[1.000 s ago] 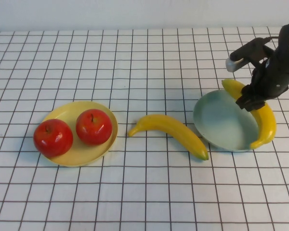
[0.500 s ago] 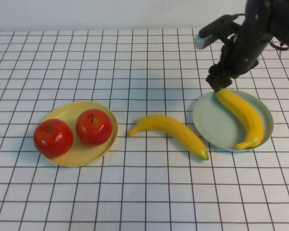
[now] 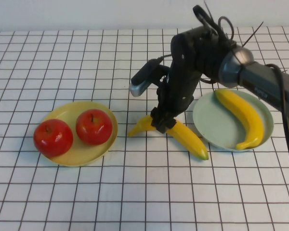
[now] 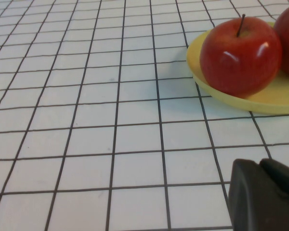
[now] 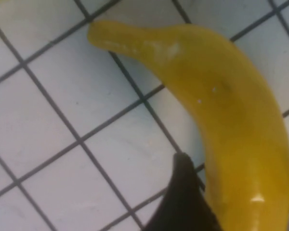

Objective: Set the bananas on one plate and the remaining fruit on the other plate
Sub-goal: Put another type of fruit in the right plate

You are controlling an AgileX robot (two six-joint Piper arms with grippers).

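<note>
middle of loose banana (image 3: 187, 137) hidden under right tool (image 3: 164, 124), left tool (image 4: 265, 195) cut by frame edge

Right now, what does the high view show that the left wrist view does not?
Only the high view: both bananas, one on the blue-green plate, one on the table under the right gripper. Only the left wrist view: part of the left gripper, low over the table. Both: the yellow plate with red apples.

Glossy plastic-looking bananas (image 3: 176, 132), shiny smooth red apples (image 3: 93, 126), matt smooth plates (image 3: 218, 127), matt black right gripper (image 3: 164, 126), gridded white cloth-like tabletop (image 3: 135, 192).
</note>
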